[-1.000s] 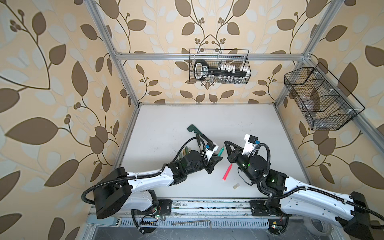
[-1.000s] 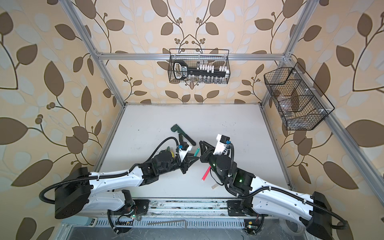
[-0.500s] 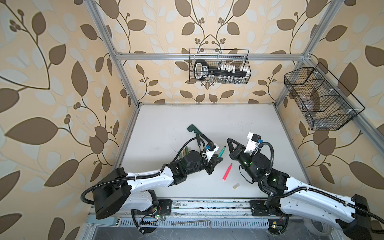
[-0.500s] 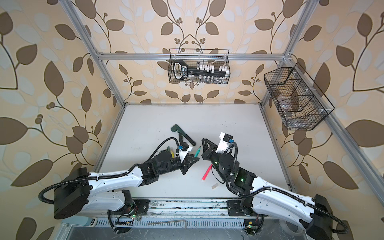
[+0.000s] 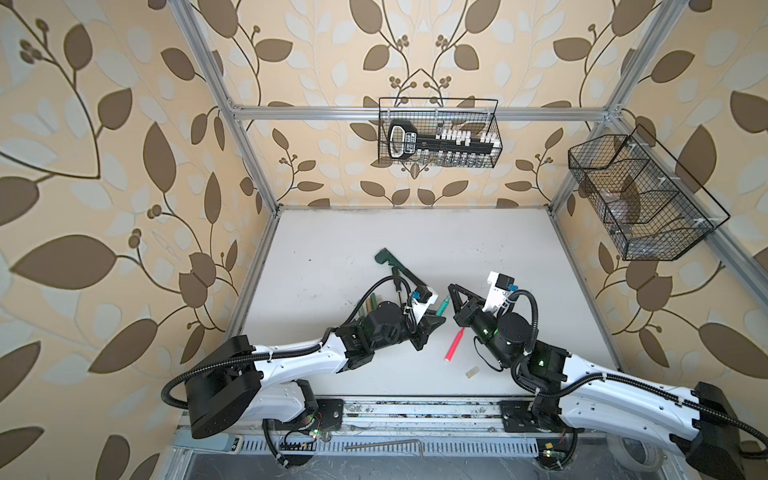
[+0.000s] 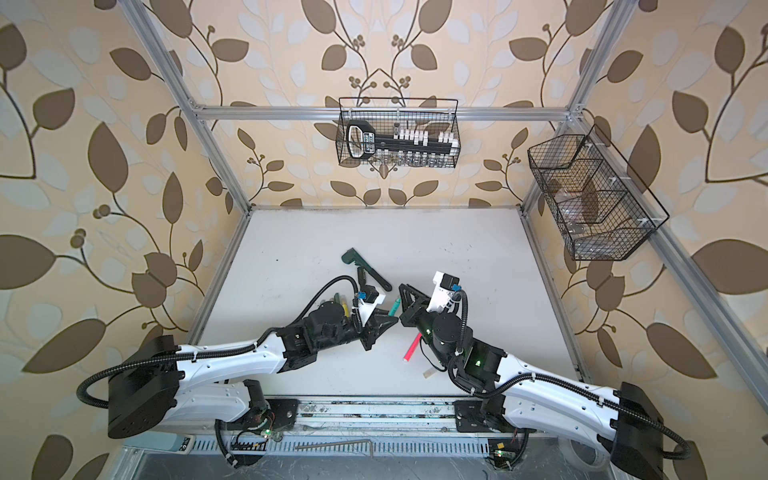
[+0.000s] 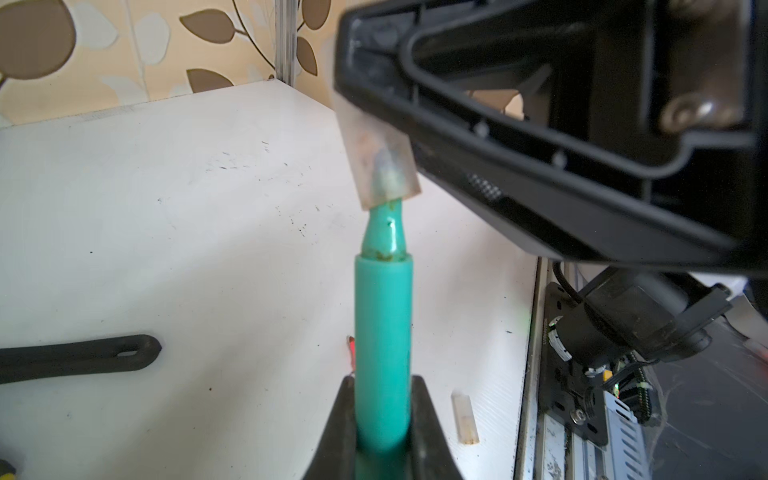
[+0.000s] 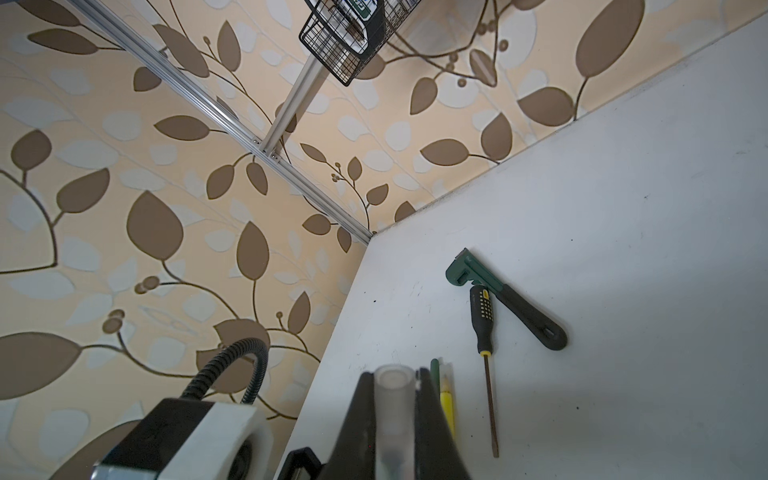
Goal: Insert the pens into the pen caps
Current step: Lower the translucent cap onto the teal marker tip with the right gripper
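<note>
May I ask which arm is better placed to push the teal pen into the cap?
Probably the left: the left gripper holds the teal pen straight out, tip already at the mouth of the cap in the right gripper.

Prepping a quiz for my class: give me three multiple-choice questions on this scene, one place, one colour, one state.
1. Where does the neon pink pen lie? A) in a wall basket B) on the table beside the right arm C) under the wrench
2. What colour is the pen in the left gripper? A) teal green B) bright yellow C) grey-green
3. How far on is the pale cap in the right gripper? A) fully seated B) only over the pen's tip C) clear of the pen
Answers: 1 B, both top views show it there; 2 A, the left wrist view shows the teal green pen gripped; 3 B, the pen's neck is bare below the cap.
</note>
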`<state>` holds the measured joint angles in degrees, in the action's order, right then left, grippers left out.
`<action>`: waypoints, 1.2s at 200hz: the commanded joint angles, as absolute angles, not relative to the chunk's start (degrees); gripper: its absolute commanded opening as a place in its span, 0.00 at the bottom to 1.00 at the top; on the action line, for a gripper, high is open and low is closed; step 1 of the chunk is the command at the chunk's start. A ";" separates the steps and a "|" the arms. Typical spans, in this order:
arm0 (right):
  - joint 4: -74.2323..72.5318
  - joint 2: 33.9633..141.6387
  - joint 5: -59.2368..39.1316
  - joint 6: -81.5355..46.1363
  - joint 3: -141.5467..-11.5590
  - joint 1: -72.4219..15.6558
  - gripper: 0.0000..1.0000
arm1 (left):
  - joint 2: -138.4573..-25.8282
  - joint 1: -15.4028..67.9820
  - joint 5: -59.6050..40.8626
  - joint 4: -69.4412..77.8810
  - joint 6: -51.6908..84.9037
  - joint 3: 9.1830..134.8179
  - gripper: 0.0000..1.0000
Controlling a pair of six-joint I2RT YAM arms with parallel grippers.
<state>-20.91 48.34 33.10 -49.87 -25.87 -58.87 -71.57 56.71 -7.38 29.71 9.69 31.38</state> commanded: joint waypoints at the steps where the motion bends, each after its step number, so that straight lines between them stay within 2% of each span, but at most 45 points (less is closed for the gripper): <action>1: -22.67 47.91 33.08 -50.09 -22.66 -60.05 0.00 | -69.01 56.75 -8.67 33.06 11.49 31.98 0.00; 50: -33.40 45.36 30.57 -45.93 -15.29 -61.00 0.00 | -69.02 53.96 -16.63 36.01 15.81 31.59 0.00; 82: -36.61 43.68 28.57 -44.52 -12.75 -61.66 0.00 | -68.89 53.70 -17.66 37.06 16.87 31.26 0.00; 187: -40.53 46.37 37.09 -44.33 -10.60 -70.59 0.00 | -67.82 53.45 -17.13 37.07 16.70 30.76 0.00; 226: -36.37 45.66 38.35 -43.26 -12.16 -72.31 0.19 | -67.74 53.51 -17.10 37.24 16.17 30.57 0.00; 240: -33.35 44.20 39.25 -43.24 -12.80 -72.59 0.29 | -67.65 53.53 -17.06 37.51 15.83 30.41 0.00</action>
